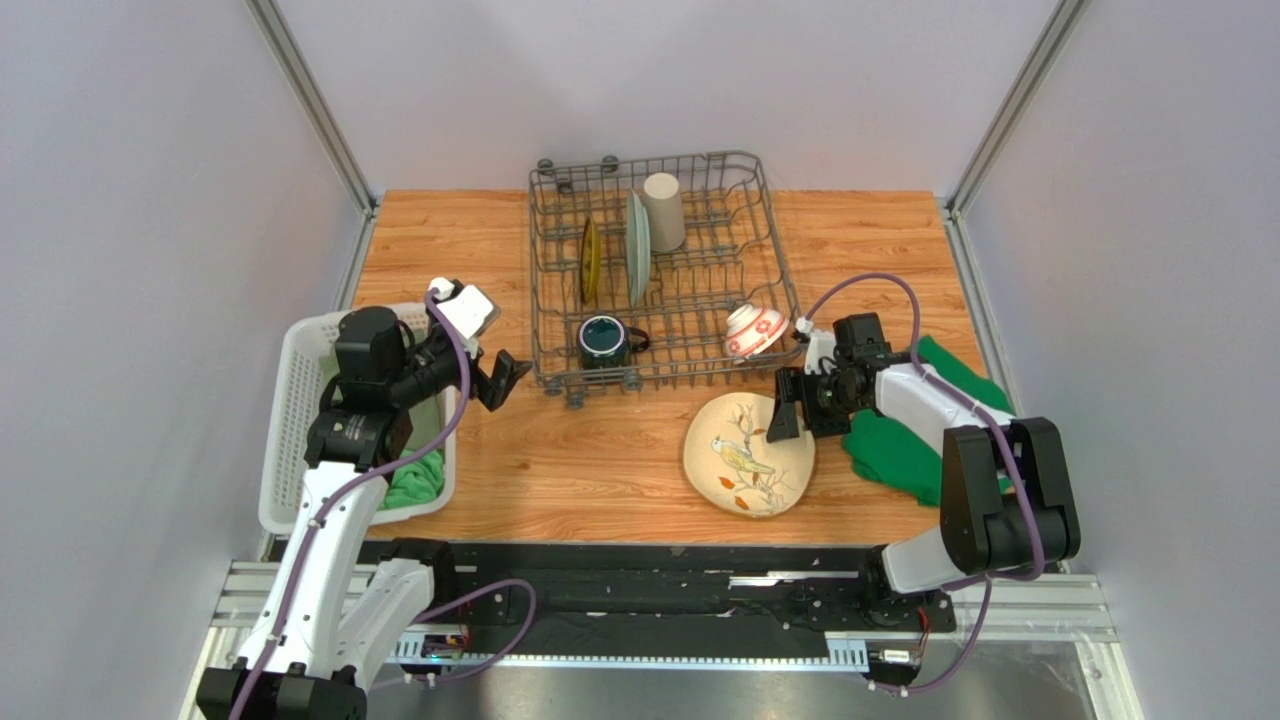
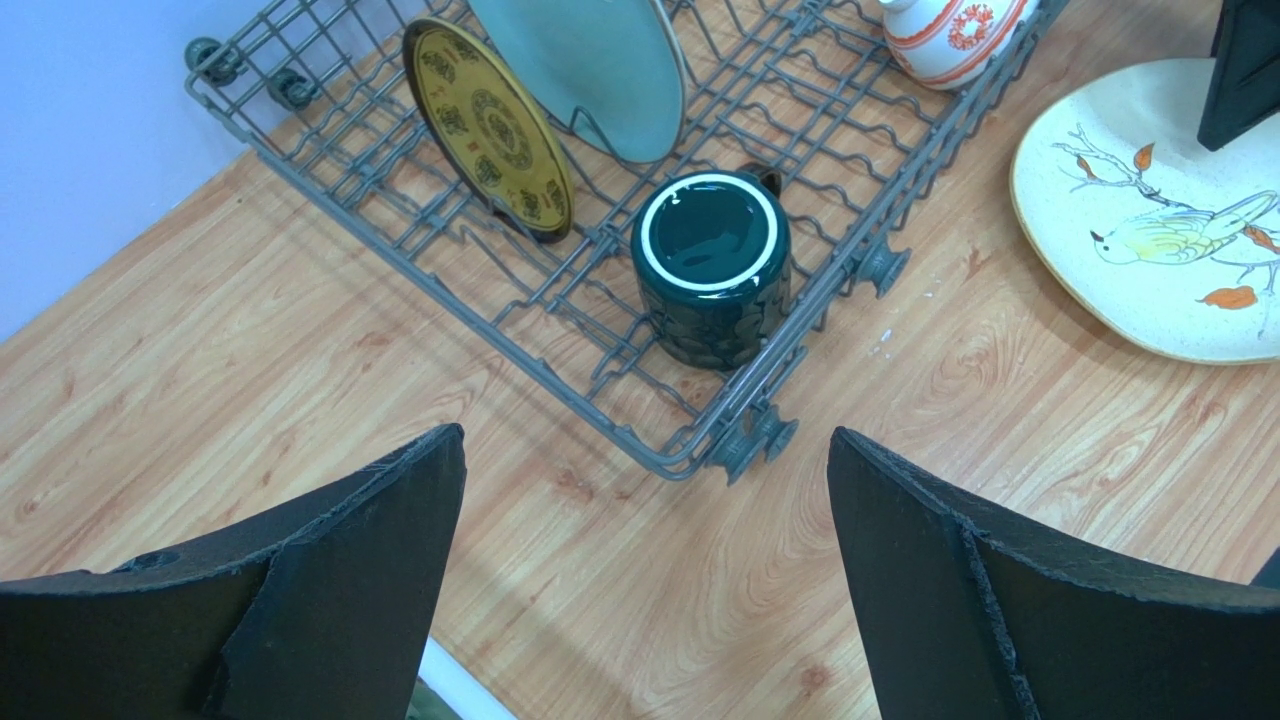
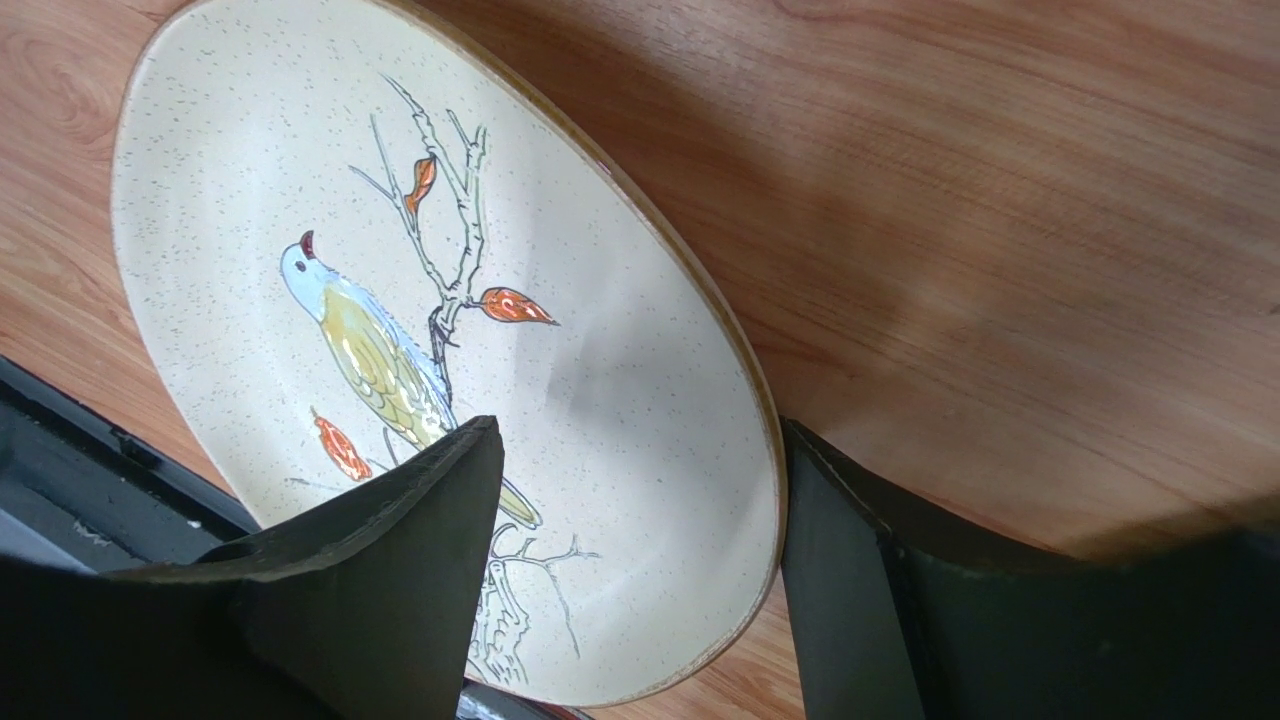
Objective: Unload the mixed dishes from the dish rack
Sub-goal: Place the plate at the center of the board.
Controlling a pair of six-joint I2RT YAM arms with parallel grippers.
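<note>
The dark grey dish rack [image 1: 535, 270] holds a yellow patterned plate [image 1: 592, 258] and a pale green plate [image 1: 639, 248] on edge, a beige tumbler [image 1: 663, 210], a dark teal mug [image 1: 603, 339] and a red-and-white bowl [image 1: 753, 330]. The cream bird plate [image 1: 744, 458] lies on the table in front of the rack. My right gripper [image 1: 792, 408] is open, its jaws straddling that plate's right rim [image 3: 759, 450]. My left gripper [image 1: 504, 378] is open and empty beside the rack's near left corner [image 2: 736, 443], to the left of the mug [image 2: 711, 263].
A white slatted basket [image 1: 293, 435] with a green cloth [image 1: 421, 477] stands at the left table edge under my left arm. Another green cloth [image 1: 902, 435] lies at the right under my right arm. Grey walls close in the table's sides and back.
</note>
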